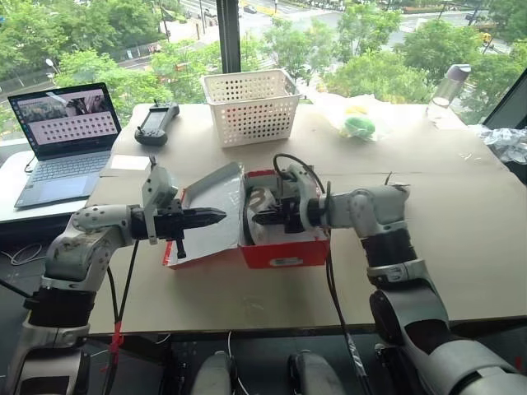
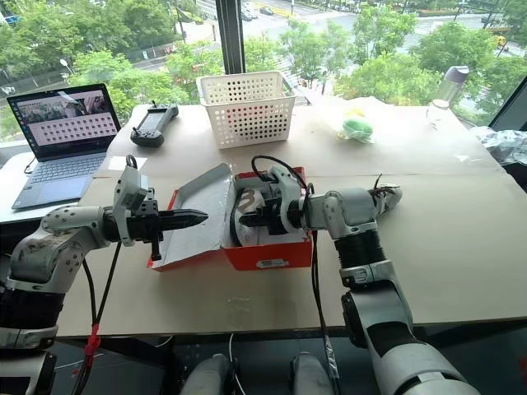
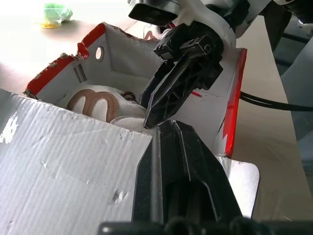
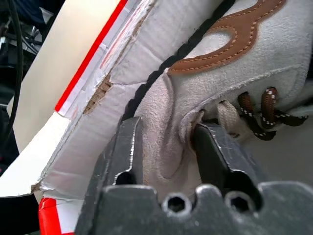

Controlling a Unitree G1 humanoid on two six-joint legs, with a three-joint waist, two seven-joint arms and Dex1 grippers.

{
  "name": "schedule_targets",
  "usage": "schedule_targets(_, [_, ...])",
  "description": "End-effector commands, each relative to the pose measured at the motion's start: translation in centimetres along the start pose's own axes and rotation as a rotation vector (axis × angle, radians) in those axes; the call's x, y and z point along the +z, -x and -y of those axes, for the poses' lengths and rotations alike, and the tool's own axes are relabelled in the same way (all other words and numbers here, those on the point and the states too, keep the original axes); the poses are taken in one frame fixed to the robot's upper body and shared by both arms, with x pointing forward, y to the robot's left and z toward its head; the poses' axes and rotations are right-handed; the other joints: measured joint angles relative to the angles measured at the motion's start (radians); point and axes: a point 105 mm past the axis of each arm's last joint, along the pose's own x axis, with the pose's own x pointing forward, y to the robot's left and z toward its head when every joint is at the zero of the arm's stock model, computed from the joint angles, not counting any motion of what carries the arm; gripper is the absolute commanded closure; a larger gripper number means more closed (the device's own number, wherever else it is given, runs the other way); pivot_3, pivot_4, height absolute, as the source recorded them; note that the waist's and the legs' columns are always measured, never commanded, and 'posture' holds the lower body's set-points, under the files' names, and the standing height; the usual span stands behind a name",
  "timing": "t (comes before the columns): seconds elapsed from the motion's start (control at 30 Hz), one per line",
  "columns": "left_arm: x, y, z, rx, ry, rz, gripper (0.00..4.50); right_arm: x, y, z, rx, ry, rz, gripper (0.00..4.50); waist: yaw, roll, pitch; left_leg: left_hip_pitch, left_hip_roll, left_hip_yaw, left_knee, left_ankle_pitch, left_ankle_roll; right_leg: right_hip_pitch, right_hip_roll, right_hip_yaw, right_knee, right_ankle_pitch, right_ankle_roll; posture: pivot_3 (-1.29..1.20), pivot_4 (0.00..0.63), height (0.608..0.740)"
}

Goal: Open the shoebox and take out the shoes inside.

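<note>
From the head camera, the shoebox sits near the front middle of the cardboard-covered table, its lid swung wide toward the robot's left. The left gripper, its fingers pressed together, lies level over the inside of that lid, seemingly keeping it from falling back. The right gripper reaches into the box from the robot's right. A white perforated basket stands well behind. In the left wrist view, the shut fingers rest across the grey-white lid face, and beyond them the right gripper dips into the box beside the shoe, which lies low inside. In the right wrist view, the two fingers pinch the suede edge of a shoe at its opening, just beside the box wall, with the brown-flecked laces near one finger. The grip looks thin, only a fold of the collar. To do this well, the bite should be firm before lifting, the lift straight up and clear of the wall, and the lid kept pinned open.
</note>
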Motion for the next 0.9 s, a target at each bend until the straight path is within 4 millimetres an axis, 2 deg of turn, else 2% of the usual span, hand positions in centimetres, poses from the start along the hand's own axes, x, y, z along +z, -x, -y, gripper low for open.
schedule_targets(0.03, [1.3,0.2,-0.2,0.005,-0.054,0.013,4.5,-0.8,-0.2,0.6,-0.026,-0.028,-0.029,4.44,-0.003,0.0,0.0,0.0,0.0,0.0,0.0,0.0,0.001,0.0,0.0,0.0,0.0,0.001,-0.001,0.0,0.15,0.733])
schedule_targets(0.2, [1.4,0.2,-0.3,0.006,-0.057,0.012,4.5,-0.6,-0.1,0.9,-0.039,-0.026,-0.014,4.48,-0.008,0.0,0.0,0.0,0.0,0.0,-0.002,0.0,0.001,0.0,0.001,0.0,0.0,0.003,0.002,0.0,0.15,0.733])
schedule_targets(0.47, [1.3,0.1,-0.4,0.005,-0.057,0.012,4.5,0.7,0.9,0.7,-0.037,-0.021,0.04,4.48,-0.008,0.0,0.0,0.0,0.0,0.0,-0.002,0.0,0.001,-0.001,0.001,0.0,0.0,-0.001,-0.001,0.0,0.15,0.733])
schedule_targets(0.67, [1.3,0.1,-0.4,0.001,-0.055,0.009,4.5,3.9,3.2,-1.4,-0.023,0.072,0.134,4.48,-0.007,0.0,0.0,-0.003,0.0,-0.002,-0.002,0.0,0.001,-0.003,0.001,0.0,0.0,-0.001,-0.001,0.0,0.15,0.733])
schedule_targets(0.8, [1.3,0.1,-0.4,-0.001,-0.054,0.008,4.5,5.6,4.8,-2.6,-0.028,0.149,0.185,4.48,-0.004,0.0,0.0,-0.015,-0.001,-0.002,-0.002,0.0,0.001,-0.015,0.001,0.0,0.001,0.006,0.002,0.0,0.15,0.733])
schedule_targets(0.9, [1.4,0.0,-0.3,-0.004,-0.053,0.009,4.5,6.5,5.7,-3.9,-0.013,0.198,0.216,4.48,-0.002,0.0,0.0,-0.019,-0.001,0.0,-0.002,0.0,0.001,-0.018,0.002,0.0,0.001,0.005,0.001,0.0,0.15,0.733])
